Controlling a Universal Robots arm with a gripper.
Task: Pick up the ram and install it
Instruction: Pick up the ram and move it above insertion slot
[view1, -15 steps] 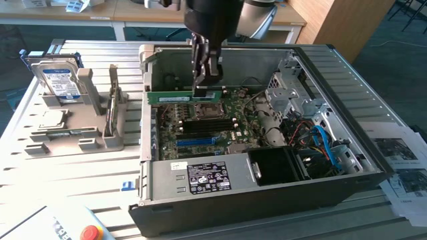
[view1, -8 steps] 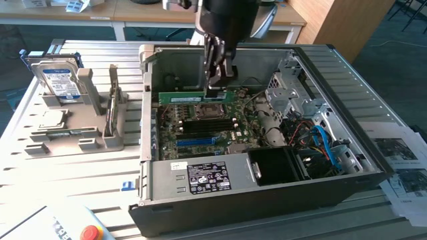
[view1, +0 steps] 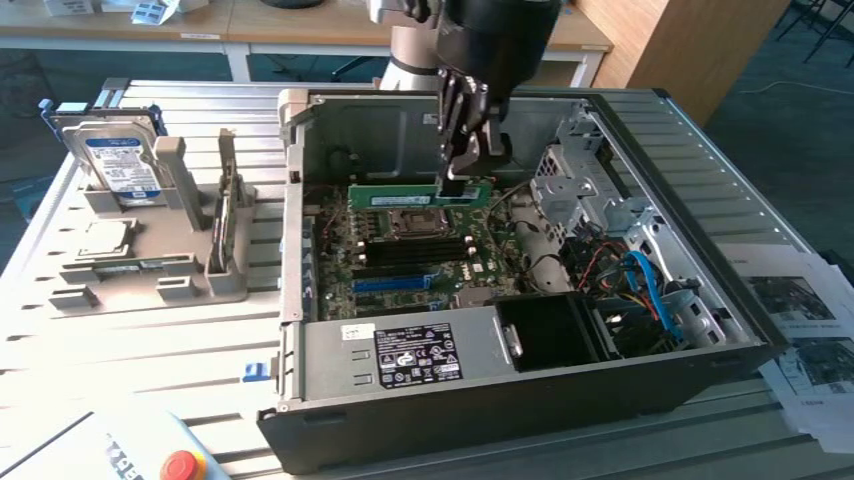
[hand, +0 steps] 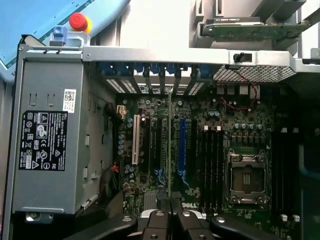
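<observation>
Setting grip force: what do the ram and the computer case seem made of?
Clamped in the gripper, the ram looks like green circuit board, likely fibreglass laminate, matt, carrying a pale label. As for the computer case: probably sheet steel, bare dull grey inside, with folded edges and punched holes; its outside looks black.

The arm (view1: 491, 40) hangs vertically, wrist pointing straight down. The gripper (view1: 465, 182) (black fingers (hand: 156, 221) almost touching) is clamped on the top edge of the ram (view1: 394, 196), gripping near one end.
</observation>
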